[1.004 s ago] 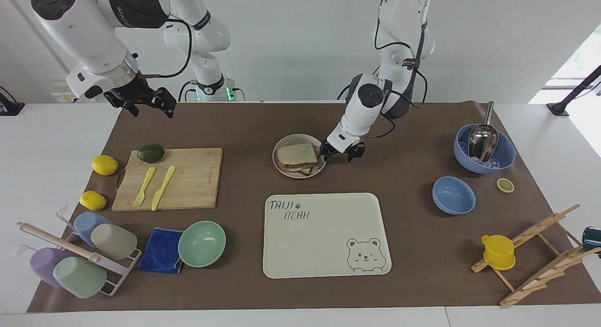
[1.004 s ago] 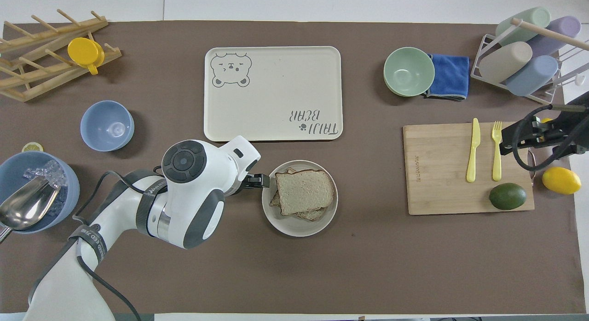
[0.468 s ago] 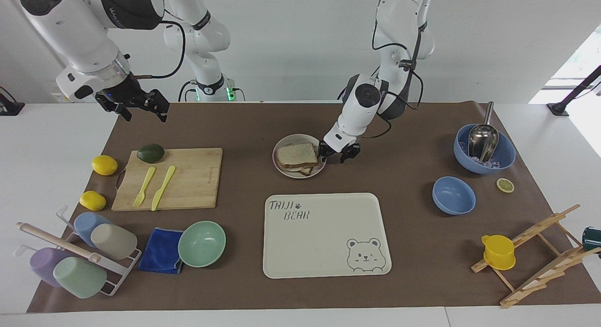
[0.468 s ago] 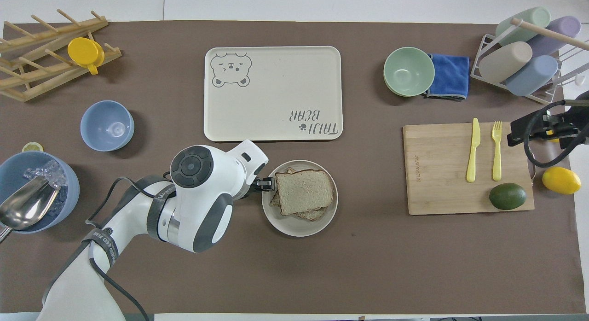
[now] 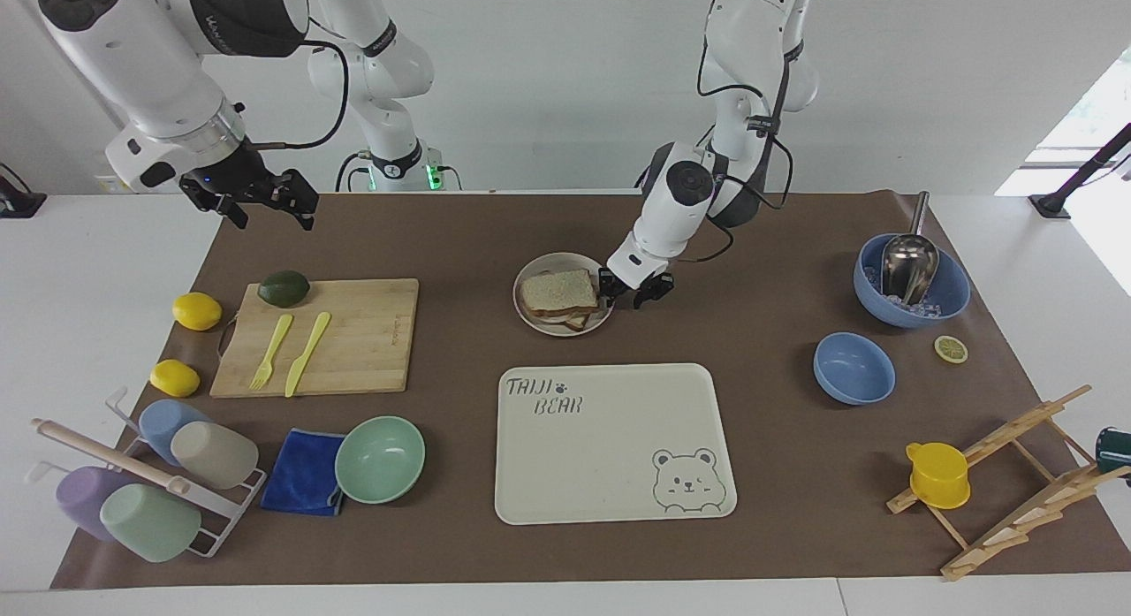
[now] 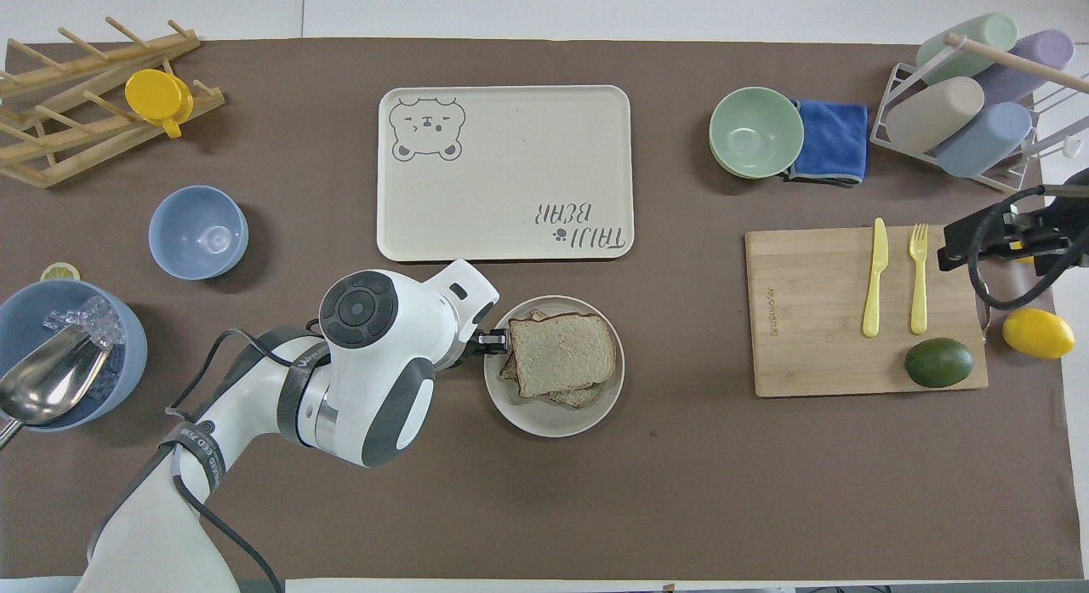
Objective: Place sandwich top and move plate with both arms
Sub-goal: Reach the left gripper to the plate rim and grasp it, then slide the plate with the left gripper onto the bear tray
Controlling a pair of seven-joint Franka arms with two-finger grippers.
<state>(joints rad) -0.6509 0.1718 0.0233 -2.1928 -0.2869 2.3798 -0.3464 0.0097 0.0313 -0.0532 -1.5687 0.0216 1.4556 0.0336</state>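
Here the sandwich top [image 5: 557,289] lies on the stacked bread inside the plate [image 5: 535,316], which sits on the brown mat near the middle of the table, nearer to the robots than the bear tray [image 5: 610,439]. The left gripper [image 5: 622,295] is down at the plate's edge on the side toward the left arm's end of the table. Its fingers are spread: one fingertip [image 5: 606,291] sits over the rim, just beside the slice's crust, and the other hangs outside the plate above the mat. From overhead the gripper's black tip [image 6: 492,343] meets the rim [image 6: 489,376] right next to the slice [image 6: 563,352]. Whether the inner finger touches the bread or the rim, I cannot tell.

The right gripper [image 5: 269,205] waits in the air, fingers apart and holding nothing, over the mat's edge at the right arm's end of the table, near the cutting board [image 5: 353,351] with its avocado [image 5: 284,288], yellow fork [image 5: 270,352] and knife [image 5: 307,353].
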